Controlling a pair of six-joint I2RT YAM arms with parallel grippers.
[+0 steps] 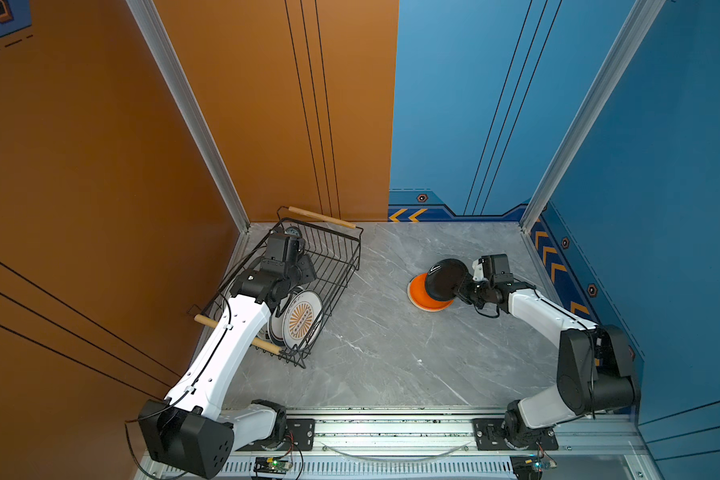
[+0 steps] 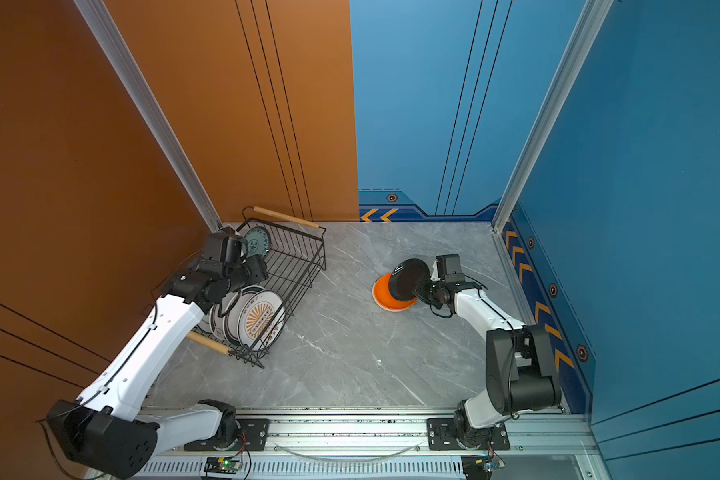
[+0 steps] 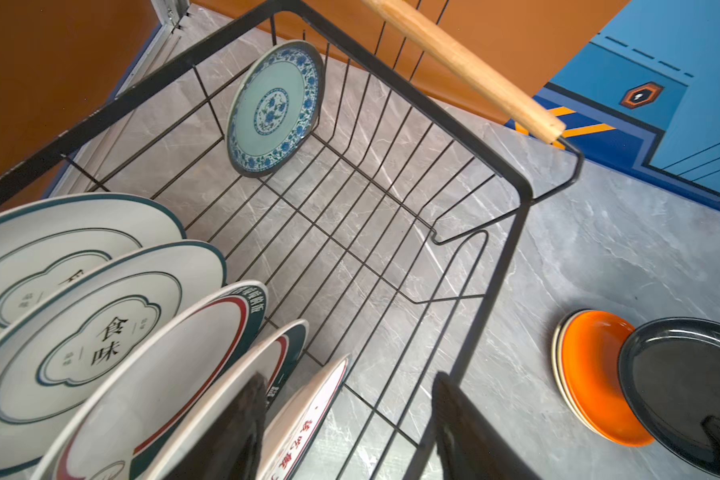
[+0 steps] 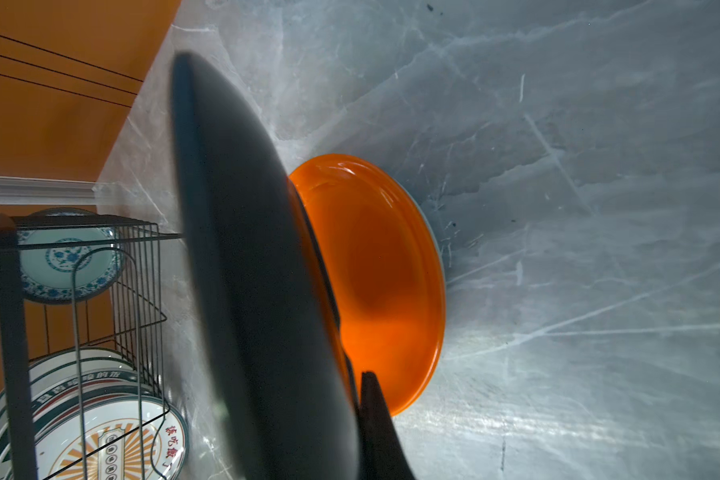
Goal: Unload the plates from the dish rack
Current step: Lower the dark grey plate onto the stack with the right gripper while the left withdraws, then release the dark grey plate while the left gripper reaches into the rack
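Our right claw [image 1: 463, 286] pinches the black plate [image 1: 444, 277], likely slick and breakable, by its rim over the orange plate [image 1: 417, 294] right of mid-counter [image 1: 391, 365], while our left claw [image 3: 348, 380] gapes empty above upright plates [image 3: 100, 345] in the back-left-corner rack [image 1: 344, 266].

Dish rack [image 1: 337, 266] sits left with plates [image 1: 302, 320] inside; right, a tilted plate [image 1: 447, 278] over seemingly two stacked plates [image 1: 417, 291]

Black wire dish rack [image 3: 511, 254]: middle open between small teal-patterned plate [image 3: 273, 108] at far end and row of upright large white plates [image 3: 100, 332] at near end. Pale wooden rod handle [image 3: 462, 62] runs along far rim. Grey marble tabletop [image 1: 391, 353] bare from rack to orange plate stack [image 3: 591, 374]; tilted glossy black round plate [image 3: 682, 365] overhangs it.
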